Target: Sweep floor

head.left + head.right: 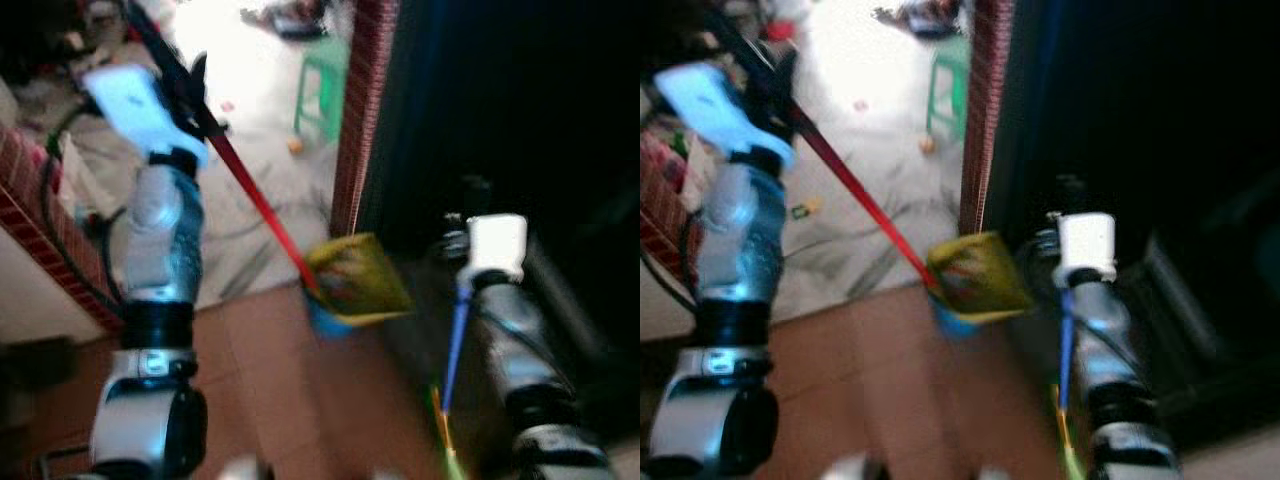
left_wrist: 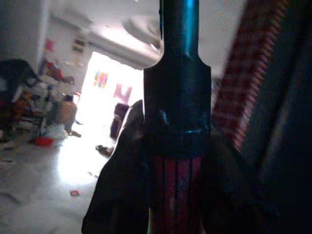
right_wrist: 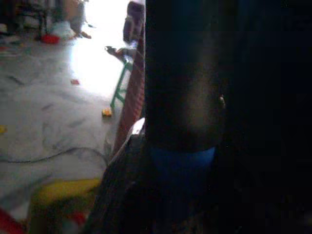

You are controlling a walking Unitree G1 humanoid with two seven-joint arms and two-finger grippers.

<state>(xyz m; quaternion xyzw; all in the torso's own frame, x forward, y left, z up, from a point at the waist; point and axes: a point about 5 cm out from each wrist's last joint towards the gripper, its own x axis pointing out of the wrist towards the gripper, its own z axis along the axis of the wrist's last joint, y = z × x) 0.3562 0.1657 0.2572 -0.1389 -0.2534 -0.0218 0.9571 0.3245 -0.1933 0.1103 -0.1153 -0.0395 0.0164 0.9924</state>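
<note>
Room: you face a pale marble floor (image 1: 270, 180), brightly lit at its far edge, meeting a reddish tiled floor (image 1: 270, 390) near you; a brick-patterned pillar (image 1: 362, 110) borders a dark area on your right.
Stool: a green stool (image 1: 322, 85) stands just beside the pillar.
Dustpan: your dustpan (image 1: 262, 205) runs diagonally, red handle up to your left, its yellow head (image 1: 355, 278) down at the edge where marble meets tile, near the pillar's foot.
Left gripper: your left gripper (image 2: 170, 161) is clenched around the dustpan's handle near the top.
Right gripper: your right gripper (image 3: 180, 161) sits low by the dark area, against a blue pole (image 1: 456, 350); too dark to tell its grip.
</note>
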